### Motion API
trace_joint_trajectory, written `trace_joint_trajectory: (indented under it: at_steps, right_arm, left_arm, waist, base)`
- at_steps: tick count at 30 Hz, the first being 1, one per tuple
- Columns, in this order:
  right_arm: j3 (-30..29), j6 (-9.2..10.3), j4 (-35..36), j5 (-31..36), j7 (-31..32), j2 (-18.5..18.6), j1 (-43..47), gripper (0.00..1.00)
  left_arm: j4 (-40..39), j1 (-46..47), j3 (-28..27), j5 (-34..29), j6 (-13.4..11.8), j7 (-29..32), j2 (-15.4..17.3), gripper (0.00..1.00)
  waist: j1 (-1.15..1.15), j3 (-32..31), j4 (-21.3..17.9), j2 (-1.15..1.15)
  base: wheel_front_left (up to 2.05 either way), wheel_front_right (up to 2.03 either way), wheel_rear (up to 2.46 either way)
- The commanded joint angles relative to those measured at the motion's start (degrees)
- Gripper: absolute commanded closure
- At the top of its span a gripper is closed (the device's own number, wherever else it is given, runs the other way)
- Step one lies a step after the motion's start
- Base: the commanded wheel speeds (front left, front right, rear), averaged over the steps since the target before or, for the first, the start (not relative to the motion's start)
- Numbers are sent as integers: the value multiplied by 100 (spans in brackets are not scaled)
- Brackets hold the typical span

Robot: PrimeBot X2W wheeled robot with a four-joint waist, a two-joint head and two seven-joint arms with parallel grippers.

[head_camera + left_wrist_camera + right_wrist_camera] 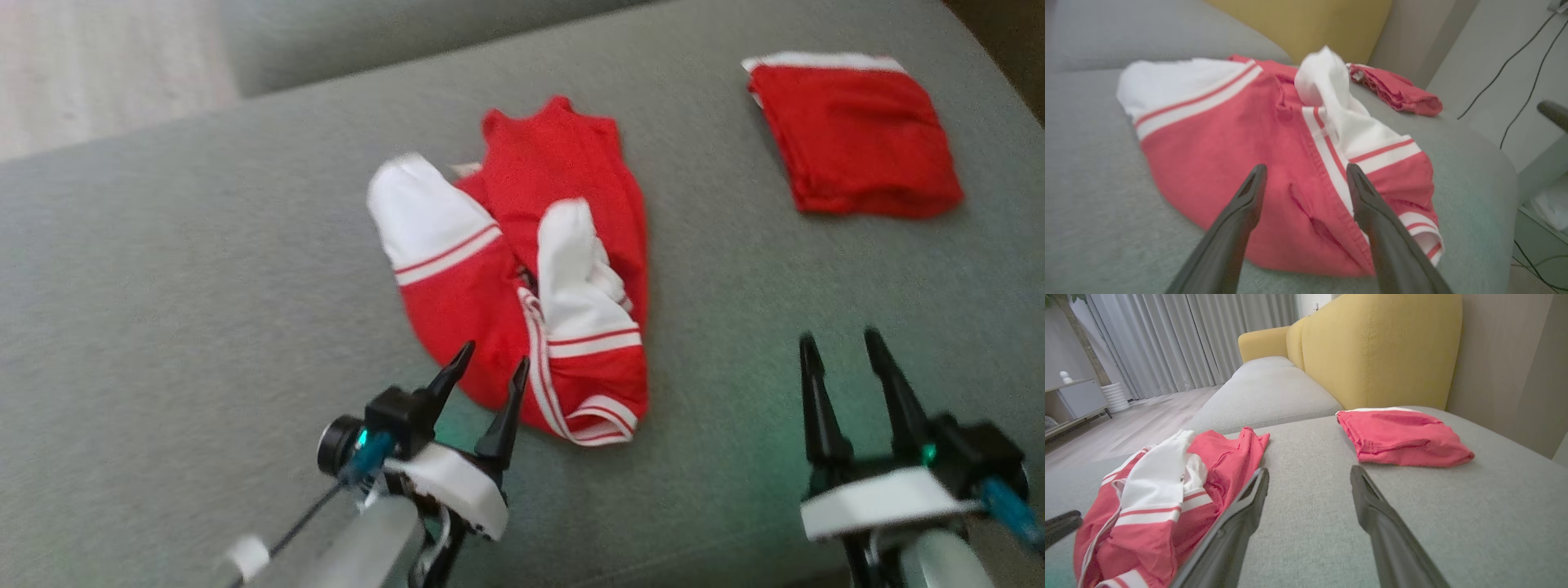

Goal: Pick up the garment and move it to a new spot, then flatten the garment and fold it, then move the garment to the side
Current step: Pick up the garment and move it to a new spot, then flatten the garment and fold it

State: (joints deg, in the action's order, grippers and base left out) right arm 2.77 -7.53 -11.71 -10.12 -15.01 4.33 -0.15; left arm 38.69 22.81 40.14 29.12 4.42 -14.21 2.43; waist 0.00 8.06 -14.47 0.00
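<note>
The garment (531,278) is a red shirt with white, red-striped sleeves, lying crumpled in the middle of the grey sofa seat (204,269); it also appears in the left wrist view (1274,163) and right wrist view (1163,498). My left gripper (493,361) hovers over the garment's near edge, jaws open and empty, fingers (1241,208) spread above the red cloth. My right gripper (841,339) stands open over bare cushion to the garment's right, fingers (1372,506) holding nothing.
A second red garment (853,135), folded into a neat square, lies at the seat's far right (1400,437). A yellow sofa back (1372,347) rises behind it. Cables (1527,81) hang beside the sofa's end. Wood floor (98,65) lies beyond the far left edge.
</note>
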Motion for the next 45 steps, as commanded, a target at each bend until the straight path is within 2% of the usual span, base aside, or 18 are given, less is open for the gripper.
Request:
trace_joint_trajectory:
  at_steps: [1,4,8,12,13,15,19,27,35,45]
  right_arm:
    - [68,4,149,-48,1,62,67,0]
    - [5,4,131,-61,1,91,354,0]
    - [-98,4,203,-104,1,99,655,0]
    - [-109,4,353,-129,1,78,857,0]
    - [-55,4,425,-160,1,69,940,0]
    - [-19,4,510,-226,1,55,1001,0]
    - [40,4,576,-294,1,57,1064,0]
    - [165,4,464,-322,1,101,1090,0]
    - [149,4,212,-261,1,81,1113,0]
    - [155,4,222,-255,1,65,1122,0]
  left_arm:
    - [-412,-4,-274,-84,-128,-75,46,0]
    - [-1099,-730,-635,-396,-481,-76,45,0]
    - [-2120,-1663,-1474,-758,-880,-77,45,0]
    - [-3149,-2379,-2272,-1078,-1077,-78,45,0]
    - [-3570,-2650,-2551,-1199,-1093,-78,45,0]
    - [-3847,-2852,-2718,-1331,-1057,-78,45,0]
    - [-3948,-3033,-2829,-1466,-1012,-78,45,0]
    - [-3558,-3132,-2770,-1758,-829,-78,45,0]
    - [-3174,-3098,-2742,-1821,-777,-78,45,0]
    - [-3099,-3088,-2700,-1798,-784,-79,45,0]
  waist:
    - [0,-357,363,0]
    - [0,-708,700,0]
    - [0,-991,1092,0]
    - [0,-1179,1375,0]
    - [0,-1253,1469,0]
    - [0,-1302,1546,0]
    - [0,-1332,1622,0]
    - [0,-1383,1662,0]
    - [0,-1459,1627,0]
    - [0,-1466,1587,0]
  base:
    - [0,0,0]
    - [0,0,0]
    - [0,0,0]
    - [0,0,0]
    - [0,0,0]
    - [0,0,0]
    - [0,0,0]
    - [0,0,0]
    - [0,0,0]
    - [0,0,0]
